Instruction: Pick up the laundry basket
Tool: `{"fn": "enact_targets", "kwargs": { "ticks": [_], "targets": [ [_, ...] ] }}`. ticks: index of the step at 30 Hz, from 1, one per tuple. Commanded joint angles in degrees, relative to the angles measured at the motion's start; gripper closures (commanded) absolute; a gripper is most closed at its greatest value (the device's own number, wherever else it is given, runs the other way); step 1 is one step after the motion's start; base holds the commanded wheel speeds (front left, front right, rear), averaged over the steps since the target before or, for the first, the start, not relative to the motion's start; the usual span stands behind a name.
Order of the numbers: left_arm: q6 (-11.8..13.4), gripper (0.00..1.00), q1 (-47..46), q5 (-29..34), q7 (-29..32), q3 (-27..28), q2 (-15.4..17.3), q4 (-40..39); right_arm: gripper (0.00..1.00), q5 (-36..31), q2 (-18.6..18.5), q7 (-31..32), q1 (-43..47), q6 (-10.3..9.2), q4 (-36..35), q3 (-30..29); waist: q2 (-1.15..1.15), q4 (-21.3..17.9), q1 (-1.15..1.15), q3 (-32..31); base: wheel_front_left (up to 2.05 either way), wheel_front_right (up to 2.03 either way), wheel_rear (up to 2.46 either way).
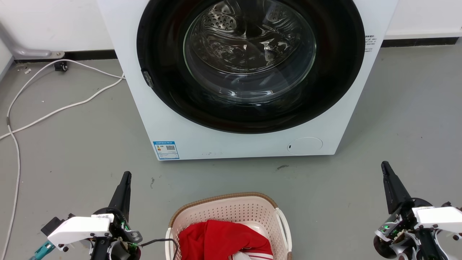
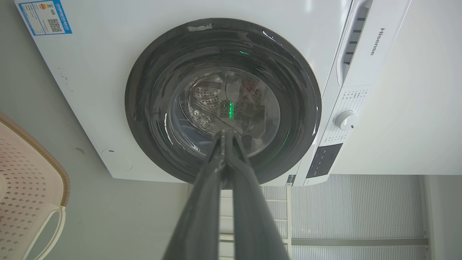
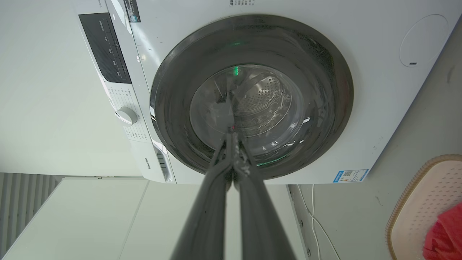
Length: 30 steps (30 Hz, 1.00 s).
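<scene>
The laundry basket (image 1: pixel 231 211) before the washing machine (image 1: pixel 162 119) seems light and stiff, best taken by its handles (image 1: pixel 288 227); fingers of left gripper (image 1: pixel 126 177) and right gripper (image 1: pixel 384 167) are closed, empty.

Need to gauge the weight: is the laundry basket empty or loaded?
Loaded: a red garment lies inside the laundry basket.
</scene>
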Motion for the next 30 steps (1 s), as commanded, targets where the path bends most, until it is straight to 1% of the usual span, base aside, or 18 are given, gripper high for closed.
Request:
{"fn": "enact_targets", "kwargs": {
  "ticks": [1,23,24,28,30],
  "targets": [
    [-0.27,1.0,-0.49,0.01,0.11,0.11,-0.06,0.01,1.0,0.23,-0.03,0.08,-0.16,-0.02,-0.23,-0.01,0.0,0.0,0.0,0.0,0.0,0.0,0.0],
    [-0.27,1.0,-0.49,0.01,0.11,0.11,-0.06,0.01,1.0,0.23,-0.03,0.08,-0.16,-0.02,-0.23,-0.01,0.0,0.0,0.0,0.0,0.0,0.0,0.0],
    [0.0,0.0,0.0,0.0,-0.01,0.0,0.0,0.02,0.0,0.0,0.0,-0.01,0.01,0.0,0.02,0.0,0.0,0.0,0.0,0.0,0.0,0.0,0.0],
    [0.1,0.0,1.52,0.05,-0.17,-0.27,-0.22,1.6,0.0,-0.07,0.09,-0.17,1.15,-0.01,1.82,0.15,0.0,0.0,0.0,0.02,0.0,0.0,0.0],
    [0.09,0.0,1.59,0.5,-0.77,-0.36,-0.21,1.17,0.0,-0.51,0.08,-0.77,1.24,-0.01,1.6,0.21,0.0,0.01,0.0,0.03,0.0,0.0,0.0]
  ]
}}
